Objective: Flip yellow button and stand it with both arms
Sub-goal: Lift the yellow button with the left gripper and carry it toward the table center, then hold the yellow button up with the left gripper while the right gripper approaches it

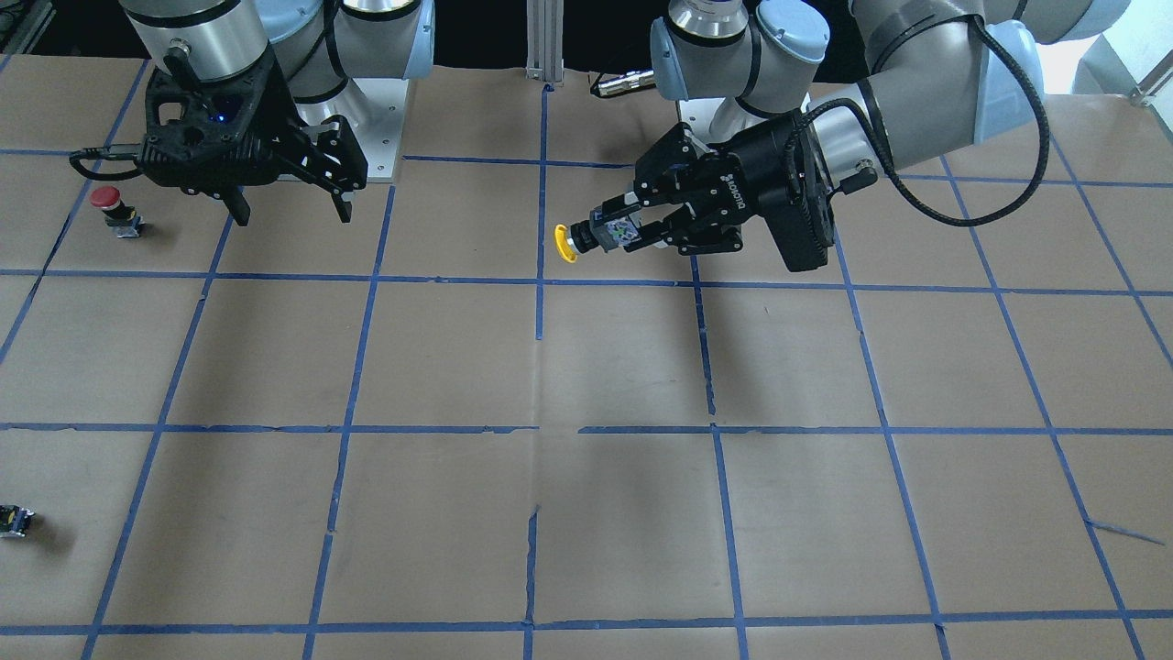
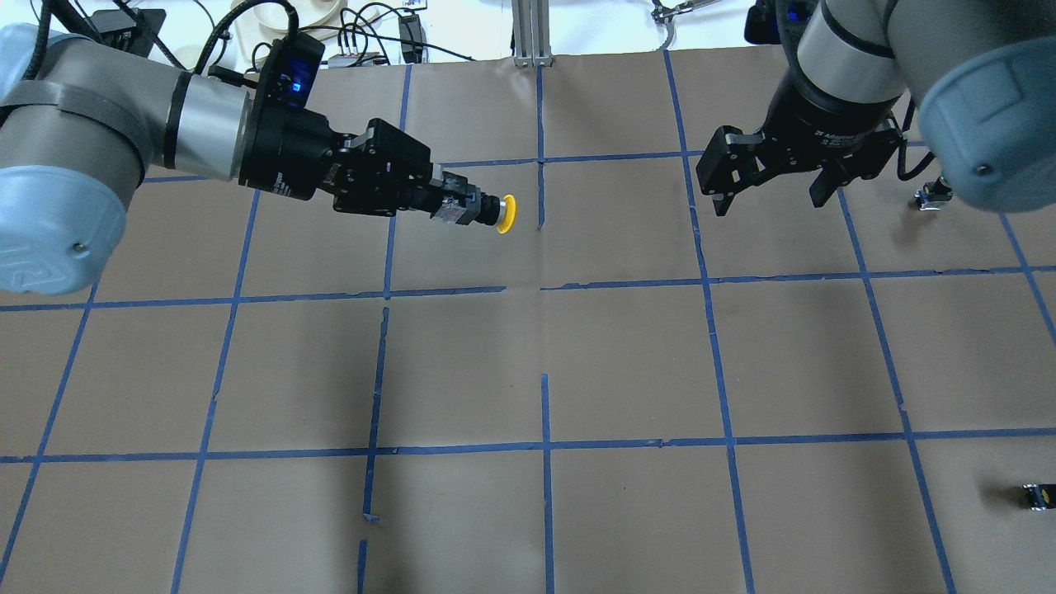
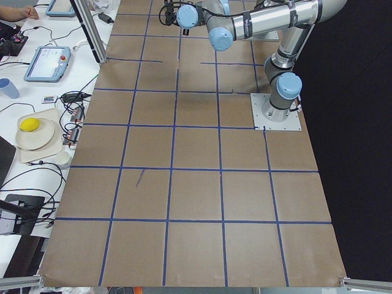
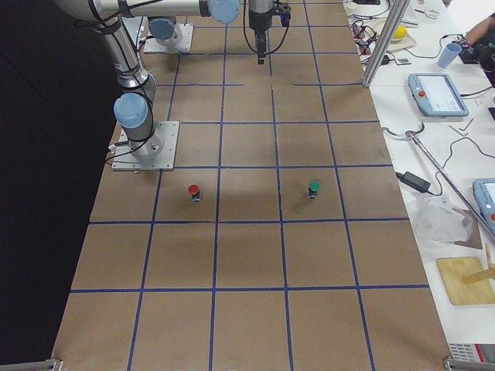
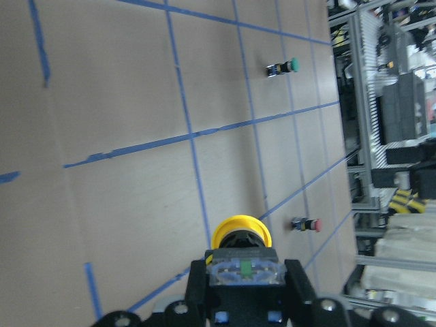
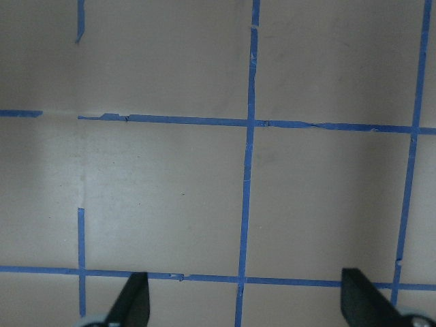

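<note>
The yellow button (image 1: 568,244) hangs in the air above the table, lying sideways with its yellow cap pointing toward the table's middle. My left gripper (image 1: 625,231) is shut on its black-grey body. In the overhead view the button (image 2: 504,214) sticks out past my left gripper (image 2: 452,206). The left wrist view shows the cap (image 5: 240,235) just beyond the fingers (image 5: 197,289). My right gripper (image 1: 293,216) is open and empty, fingers pointing down above the table, well apart from the button. It also shows in the overhead view (image 2: 767,202) and its wrist view (image 6: 248,303).
A red-capped button (image 1: 108,206) stands on the table beside my right gripper. A green-capped button (image 4: 313,188) stands further out. The table is brown paper with blue tape lines (image 1: 541,312).
</note>
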Available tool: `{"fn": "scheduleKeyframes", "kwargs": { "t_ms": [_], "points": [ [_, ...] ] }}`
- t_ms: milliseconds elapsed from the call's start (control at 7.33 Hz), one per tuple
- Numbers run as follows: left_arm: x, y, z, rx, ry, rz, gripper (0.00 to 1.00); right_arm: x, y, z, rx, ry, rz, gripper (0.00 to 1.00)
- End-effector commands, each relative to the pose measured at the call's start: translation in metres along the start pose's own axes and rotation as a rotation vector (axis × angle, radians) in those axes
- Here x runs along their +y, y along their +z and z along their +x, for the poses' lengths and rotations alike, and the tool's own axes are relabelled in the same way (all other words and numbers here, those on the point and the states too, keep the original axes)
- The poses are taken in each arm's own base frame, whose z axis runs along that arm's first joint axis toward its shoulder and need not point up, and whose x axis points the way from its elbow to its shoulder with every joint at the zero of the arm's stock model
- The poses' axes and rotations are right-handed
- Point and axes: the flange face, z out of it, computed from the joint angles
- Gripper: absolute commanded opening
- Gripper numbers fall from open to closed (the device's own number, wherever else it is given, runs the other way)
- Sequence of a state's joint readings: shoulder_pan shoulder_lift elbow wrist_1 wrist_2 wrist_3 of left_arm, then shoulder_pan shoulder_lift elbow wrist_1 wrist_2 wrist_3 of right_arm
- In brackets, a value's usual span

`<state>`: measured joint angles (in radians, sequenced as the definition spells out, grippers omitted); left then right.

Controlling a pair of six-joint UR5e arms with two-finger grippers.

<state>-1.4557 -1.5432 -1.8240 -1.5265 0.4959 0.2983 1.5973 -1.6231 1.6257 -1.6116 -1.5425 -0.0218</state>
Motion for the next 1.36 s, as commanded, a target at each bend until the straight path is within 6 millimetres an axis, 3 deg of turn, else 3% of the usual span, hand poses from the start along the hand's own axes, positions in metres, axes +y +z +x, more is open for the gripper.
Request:
{"fn": "scheduleKeyframes", "kwargs": {
  "t_ms": [0, 273, 682, 955, 1227],
  "points": [
    [0.003, 0.008, 0.035, 0.225, -0.121, 0.029, 0.10, -0.011, -0.003, 0.020, -0.164, 0.079, 0.016, 1.00],
    [0.003, 0.012, 0.047, 0.312, -0.129, 0.031, 0.10, -0.021, -0.005, 0.051, -0.474, 0.221, 0.003, 1.00],
    [0.007, 0.024, 0.051, 0.316, -0.136, 0.004, 0.10, -0.018, -0.016, 0.024, -0.990, 0.405, -0.159, 1.00],
    [0.006, 0.024, 0.053, 0.327, -0.136, 0.005, 0.10, -0.022, -0.024, 0.045, -1.126, 0.525, -0.174, 1.00],
    [0.005, 0.023, 0.055, 0.331, -0.151, 0.004, 0.09, 0.014, -0.032, 0.031, -1.136, 0.611, -0.317, 1.00]
  ]
}}
